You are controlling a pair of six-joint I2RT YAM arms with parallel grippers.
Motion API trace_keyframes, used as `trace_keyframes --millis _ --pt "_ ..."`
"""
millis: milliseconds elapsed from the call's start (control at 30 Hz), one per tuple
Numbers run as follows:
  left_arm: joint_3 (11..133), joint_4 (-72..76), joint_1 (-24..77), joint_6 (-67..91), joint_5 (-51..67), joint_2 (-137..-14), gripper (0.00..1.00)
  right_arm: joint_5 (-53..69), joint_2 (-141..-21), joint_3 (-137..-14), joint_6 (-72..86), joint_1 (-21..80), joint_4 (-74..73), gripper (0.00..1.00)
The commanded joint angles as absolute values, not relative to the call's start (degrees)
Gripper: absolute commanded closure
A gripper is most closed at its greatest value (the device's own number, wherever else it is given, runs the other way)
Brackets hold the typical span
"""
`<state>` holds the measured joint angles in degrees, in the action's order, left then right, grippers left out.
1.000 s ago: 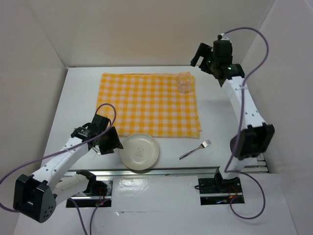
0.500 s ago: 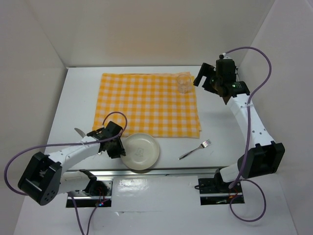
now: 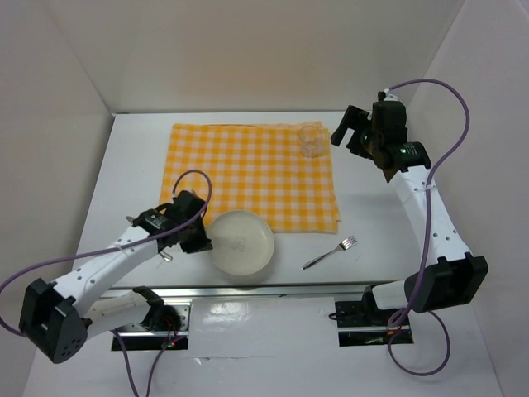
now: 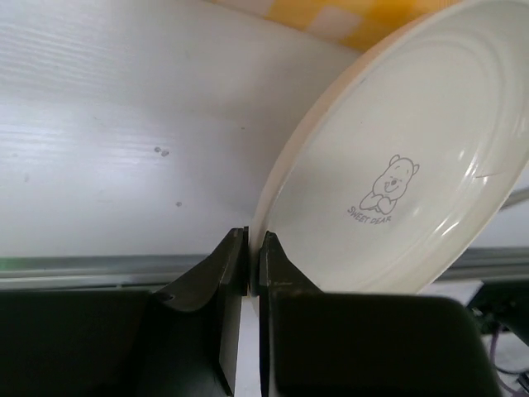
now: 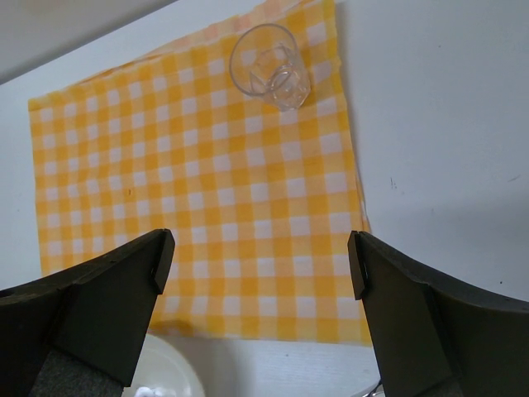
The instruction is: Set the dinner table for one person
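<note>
Jaws, L gripper (image 4: 252,241): pinched narrow on plate (image 4: 397,165) rim, prob. for shifting onto cloth (image 3: 248,178). Beneath everything: counter (image 3: 132,174), plate at its near edge. On cloth's far-R corner, glass (image 5: 269,66) stood; fork (image 3: 331,251) laid off-cloth. R gripper (image 5: 260,248) jaws wide, nothing held.

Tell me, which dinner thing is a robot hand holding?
The round cream plate with the little bear; the left hand pinches its rim. The clear glass and metal fork sit untouched.
</note>
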<state>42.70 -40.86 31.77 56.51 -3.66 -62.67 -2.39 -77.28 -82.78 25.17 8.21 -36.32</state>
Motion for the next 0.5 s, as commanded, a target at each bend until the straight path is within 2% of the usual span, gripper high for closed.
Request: trace_keyframes --millis 0,133,333,467 --pt "53.1 -49.4 32.0 50.3 -4.6 -58.2 1.00 -2.9 -74.9 -83.8 24.5 7.8 -36.7 0.00" --pt "64.1 -51.8 31.5 46.8 -5.6 -59.6 1.00 -2.4 -74.4 -84.3 24.5 7.8 -36.7 0.00" --pt "78.7 -50.1 25.3 43.3 -8.2 -73.6 1.00 -1.8 -72.5 -84.3 25.1 7.8 -38.7 0.00" --pt "86.5 -45.3 21.3 42.5 -5.7 -85.6 1.00 -1.8 -71.1 -84.3 25.1 7.8 -40.5 0.00"
